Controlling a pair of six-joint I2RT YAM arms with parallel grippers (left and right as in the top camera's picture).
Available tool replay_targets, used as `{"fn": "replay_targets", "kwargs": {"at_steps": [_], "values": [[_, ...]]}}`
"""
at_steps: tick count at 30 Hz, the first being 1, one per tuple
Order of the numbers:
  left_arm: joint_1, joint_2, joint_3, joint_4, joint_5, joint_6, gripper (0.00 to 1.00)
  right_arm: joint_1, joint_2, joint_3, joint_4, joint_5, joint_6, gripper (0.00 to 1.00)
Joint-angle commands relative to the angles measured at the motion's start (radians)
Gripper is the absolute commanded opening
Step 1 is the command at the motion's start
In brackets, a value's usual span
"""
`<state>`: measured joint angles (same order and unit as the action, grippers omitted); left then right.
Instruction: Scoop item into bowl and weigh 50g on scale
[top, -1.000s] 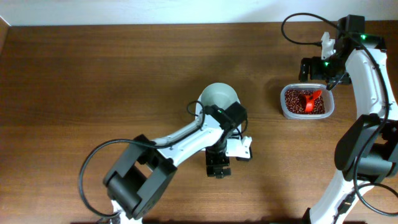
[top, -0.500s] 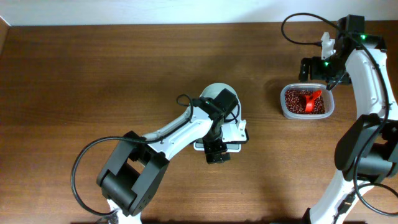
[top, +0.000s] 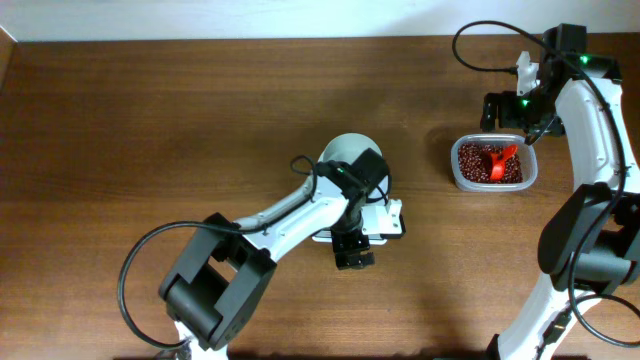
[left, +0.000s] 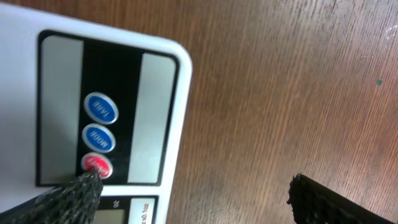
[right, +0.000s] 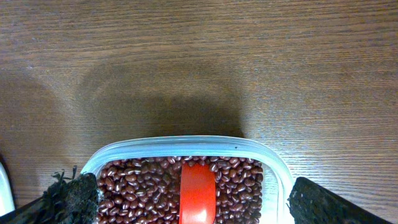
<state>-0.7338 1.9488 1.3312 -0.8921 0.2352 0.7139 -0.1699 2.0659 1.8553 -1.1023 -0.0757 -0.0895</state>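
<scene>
Shifted slightly, left hand (left: 196, 182), fingers apart, hangs over scale (left: 25, 93); one fingertip (left: 78, 191) seemingly touches red button (left: 95, 164) beside TARE and MODE; right hand (right: 193, 185), also spread, straddles tub (right: 186, 144) of beans (right: 137, 186).

overhead: top-down, far | left wrist: close on scale (left: 93, 115) | right wrist: close, seemingly top-down, tub (right: 186, 142)

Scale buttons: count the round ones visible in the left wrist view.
3, in one column on the black panel of the scale: a blue button at the top, a second blue button in the middle, a red button at the bottom. Others may lie outside the frame.
</scene>
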Motion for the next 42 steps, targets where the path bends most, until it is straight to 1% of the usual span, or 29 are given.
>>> {"fn": "replay_targets", "kwargs": {"at_steps": [1,5,8,12,15,19,23,26,37,39,42], "values": [[-0.039,0.022,0.004,0.001,-0.085,-0.045,0.99,0.006,0.004,0.018,-0.001,0.002,-0.003,0.99],[-0.066,0.022,0.037,0.001,-0.114,-0.113,0.99,0.006,0.004,0.018,-0.001,0.002,-0.003,0.99],[-0.084,0.022,0.040,0.001,-0.184,-0.166,0.99,0.006,0.004,0.018,0.000,0.002,-0.003,0.99],[-0.104,0.022,0.040,0.001,-0.252,-0.195,0.99,0.006,0.004,0.018,0.000,0.002,-0.003,0.99],[-0.104,0.022,0.040,0.018,-0.258,-0.228,0.99,0.006,0.004,0.018,0.000,0.002,-0.003,0.99],[-0.104,0.022,0.040,0.070,-0.258,-0.227,0.99,0.006,0.004,0.018,0.000,0.002,-0.003,0.99],[-0.104,0.022,0.037,0.061,-0.252,-0.227,0.99,0.006,0.004,0.018,-0.001,0.002,-0.003,0.99],[-0.104,0.022,0.038,0.062,-0.205,-0.227,0.99,0.006,0.004,0.018,0.000,0.002,-0.003,0.99],[-0.104,0.067,0.037,0.040,-0.201,-0.227,0.99,0.006,0.004,0.018,-0.001,0.002,-0.003,0.99],[-0.104,0.068,0.037,0.038,-0.160,-0.217,1.00,0.006,0.004,0.018,0.000,0.002,-0.003,0.99],[-0.104,0.069,0.037,0.023,-0.149,-0.208,0.99,0.006,0.004,0.018,-0.001,0.002,-0.003,0.99]]}}
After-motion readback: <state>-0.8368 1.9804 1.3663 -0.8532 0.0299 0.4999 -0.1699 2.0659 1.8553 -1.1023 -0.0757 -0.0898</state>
